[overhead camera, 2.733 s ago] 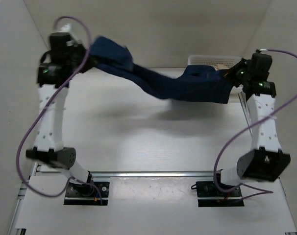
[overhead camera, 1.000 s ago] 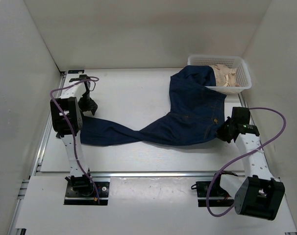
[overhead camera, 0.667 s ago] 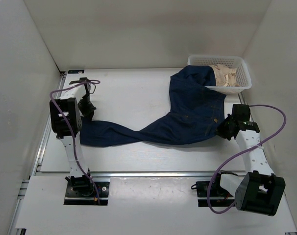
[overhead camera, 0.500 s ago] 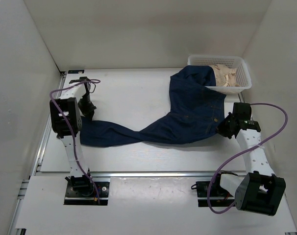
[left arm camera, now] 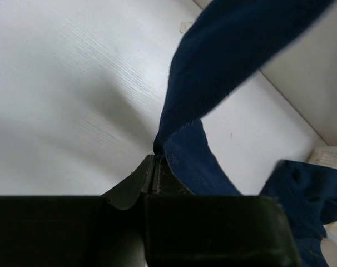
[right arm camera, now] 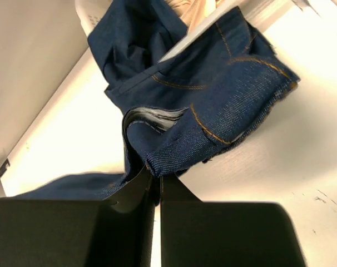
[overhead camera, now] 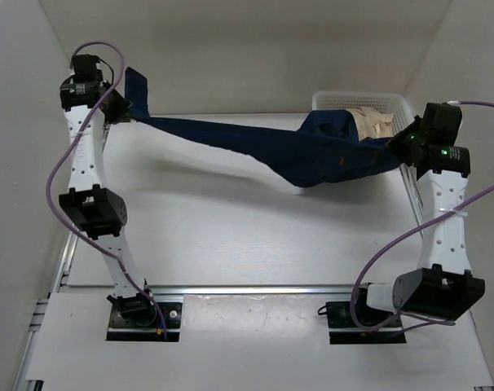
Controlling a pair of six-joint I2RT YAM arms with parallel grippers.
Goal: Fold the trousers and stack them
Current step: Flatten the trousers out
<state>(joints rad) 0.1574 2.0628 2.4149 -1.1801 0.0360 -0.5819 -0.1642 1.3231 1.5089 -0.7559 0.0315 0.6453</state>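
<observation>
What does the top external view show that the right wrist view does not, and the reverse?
Only top external: both arms holding the dark navy-blue denim trousers stretched in the air between them, the left arm gripping a leg end. Only right wrist: the right jaws shut on a denim edge, seen close. Both: the trousers, the white table, the white plastic basket holding beige cloth.

Basket [overhead camera: 345, 98] — near wall behind trousers [overhead camera: 312, 151]
</observation>
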